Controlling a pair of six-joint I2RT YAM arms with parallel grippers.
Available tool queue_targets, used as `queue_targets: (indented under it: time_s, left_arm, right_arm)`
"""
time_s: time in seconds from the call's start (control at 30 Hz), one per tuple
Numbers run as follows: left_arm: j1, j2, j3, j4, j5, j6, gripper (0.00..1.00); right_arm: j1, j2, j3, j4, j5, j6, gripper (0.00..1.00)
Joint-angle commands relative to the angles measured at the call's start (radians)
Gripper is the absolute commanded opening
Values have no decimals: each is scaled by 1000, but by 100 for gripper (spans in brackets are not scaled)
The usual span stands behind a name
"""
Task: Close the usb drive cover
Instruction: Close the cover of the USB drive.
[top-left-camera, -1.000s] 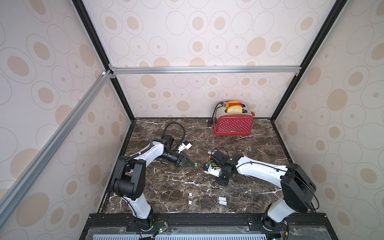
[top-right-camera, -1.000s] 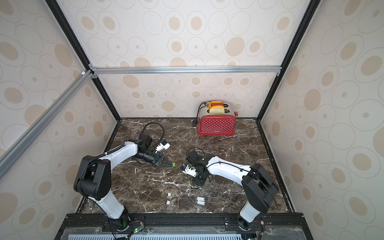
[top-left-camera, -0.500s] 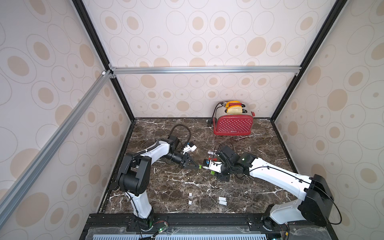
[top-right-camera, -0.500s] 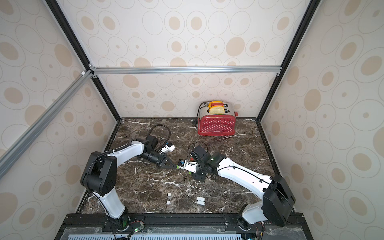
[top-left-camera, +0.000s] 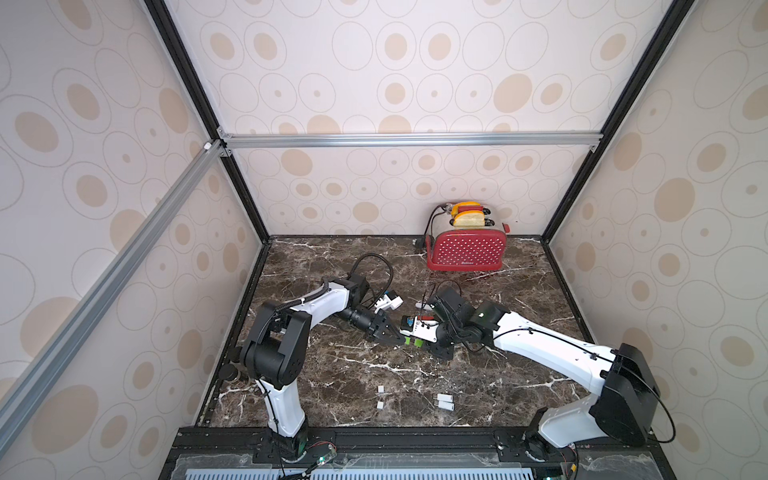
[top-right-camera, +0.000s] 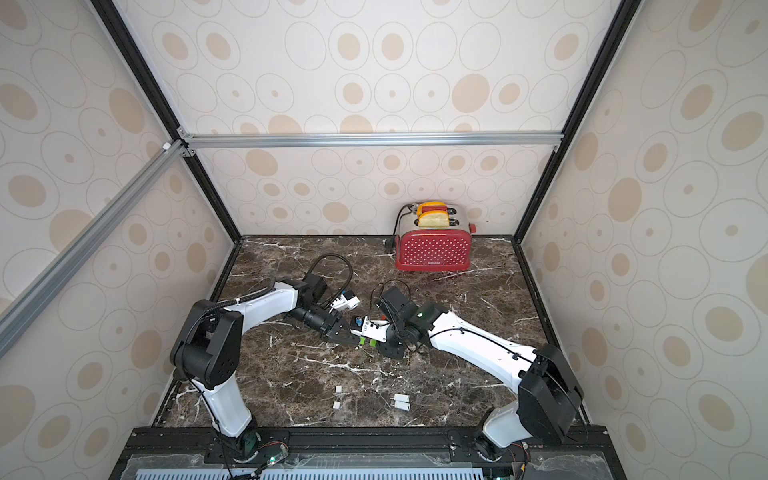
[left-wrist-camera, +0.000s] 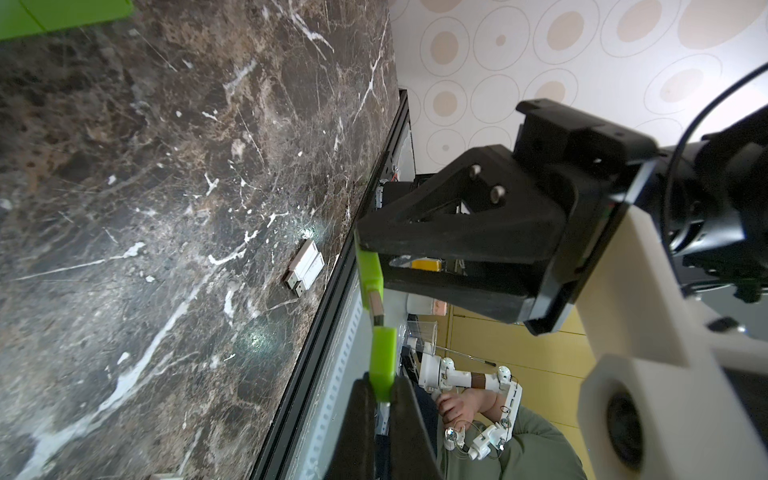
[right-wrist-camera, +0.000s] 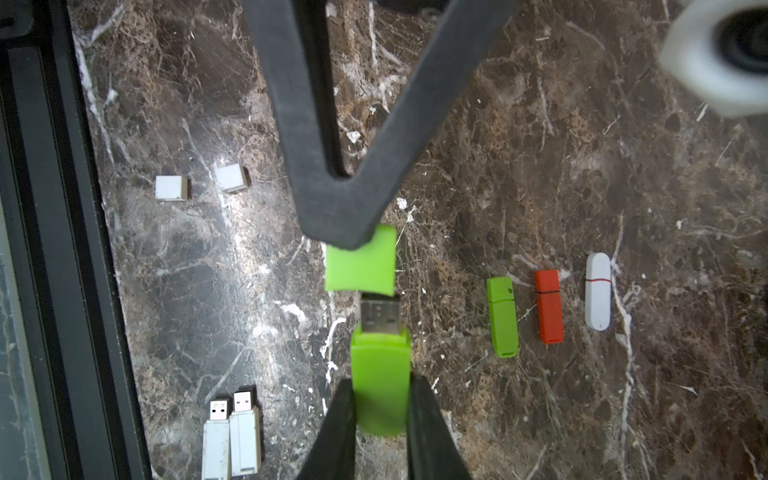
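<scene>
A green usb drive (right-wrist-camera: 380, 374) with its bare metal plug (right-wrist-camera: 380, 313) is held above the marble table, my right gripper (right-wrist-camera: 380, 384) shut on its body. Facing it, my left gripper (left-wrist-camera: 382, 382) is shut on the green cover (left-wrist-camera: 383, 357). The plug's tip sits right at the cover's (right-wrist-camera: 360, 264) mouth, slightly off to one side. Most of the plug is bare. In both top views the two grippers (top-left-camera: 390, 334) (top-left-camera: 432, 338) meet tip to tip mid-table, with cover (top-right-camera: 362, 340) and drive (top-right-camera: 373, 343) between them.
A red toaster (top-left-camera: 467, 251) stands at the back. Two white caps (top-left-camera: 380, 395) and two open white drives (top-left-camera: 444, 401) lie near the front edge. Closed green (right-wrist-camera: 503, 318), red (right-wrist-camera: 549, 305) and white (right-wrist-camera: 598, 297) drives lie on the table below the right arm.
Both arms have changed pose; the right arm's shoulder has swung outward. The two grippers have drawn closer, and the plug is now at the cover's mouth.
</scene>
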Motion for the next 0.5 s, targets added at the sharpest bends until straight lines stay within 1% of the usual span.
queue_targets:
  time_s: [0.0, 0.47]
  left_arm:
    - [-6, 14, 36, -24, 4, 21, 0]
    - [-10, 16, 43, -22, -9, 21, 0]
  right_arm:
    - [8, 13, 29, 6, -30, 9, 13]
    - [18, 25, 36, 9, -38, 10, 12]
